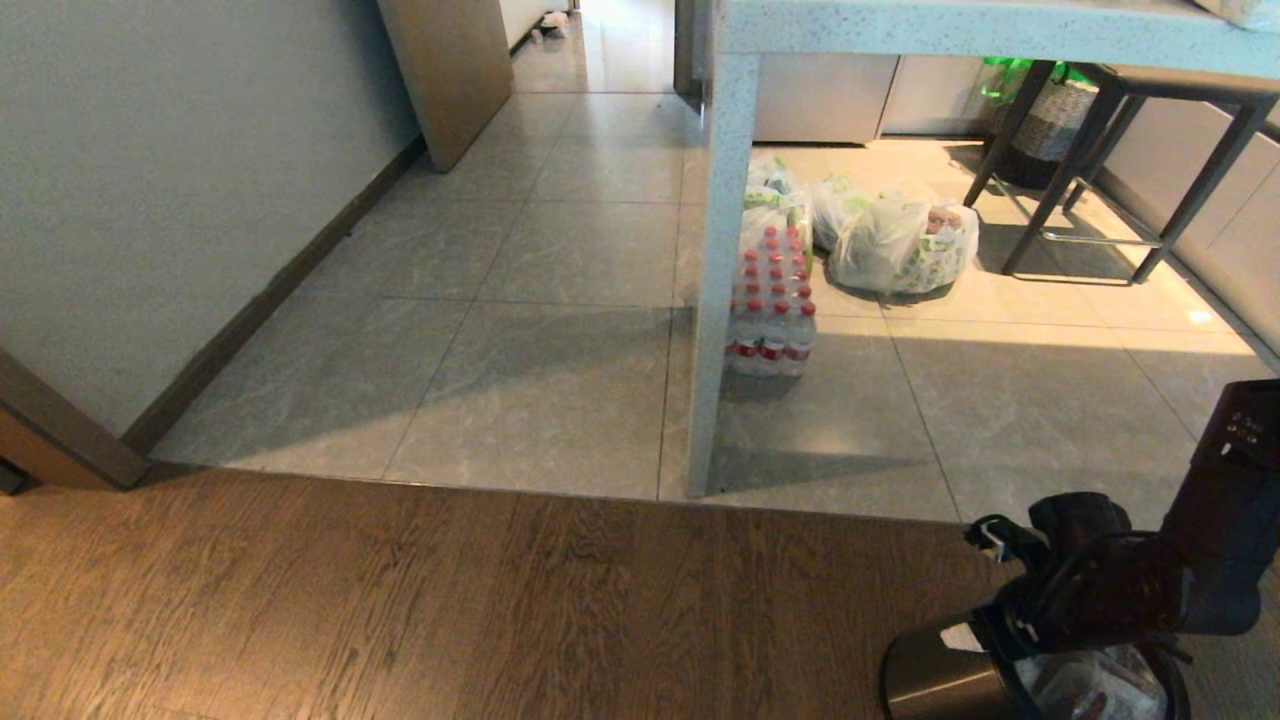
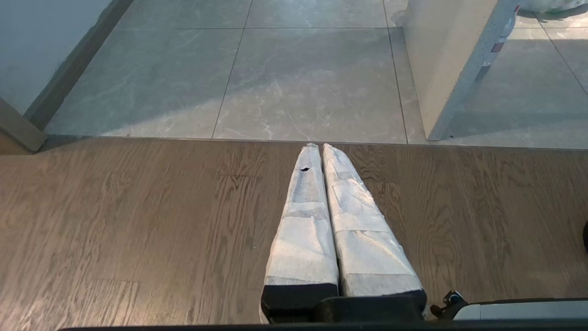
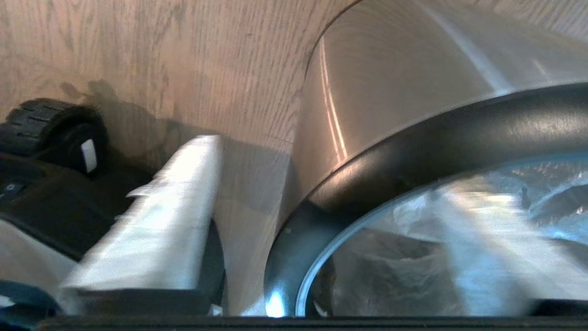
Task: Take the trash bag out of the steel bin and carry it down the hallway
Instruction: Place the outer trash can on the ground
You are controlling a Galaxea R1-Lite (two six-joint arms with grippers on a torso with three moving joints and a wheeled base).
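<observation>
- Head view: the right gripper (image 1: 985, 640) reaches down at the steel bin (image 1: 940, 680), which stands on the brown wood floor (image 1: 450, 600) at the lower right corner; the black arm covers much of the bin's top.
- Head view: the trash bag (image 1: 1095, 690), clear and wrinkled, sits inside the bin's opening, partly hidden by the arm.
- Head view: farther off on the grey tile floor (image 1: 560, 330), a pack of red-capped bottles (image 1: 770, 310) stands against a pale speckled counter leg (image 1: 715, 300); white bags with green print (image 1: 900, 245) lie beyond it, near a dark-legged stool (image 1: 1090, 180). A woven basket (image 1: 1055, 120) with green lining stands behind the stool.
- Head view: the hallway (image 1: 600, 50) opens at the far top, past a wooden door (image 1: 450, 70).
- Left wrist view: the left gripper (image 2: 316, 147) hangs over the wood floor, its two white-wrapped fingers (image 2: 353, 220) pressed together and holding nothing.
- Right wrist view: one white finger (image 3: 161, 216) of the right gripper stands outside the bin's steel wall; a pale blurred shape that may be the other finger lies inside the black rim (image 3: 413, 151), over the bag. The jaws straddle the rim, spread apart; whether they touch the bag cannot be told.
</observation>
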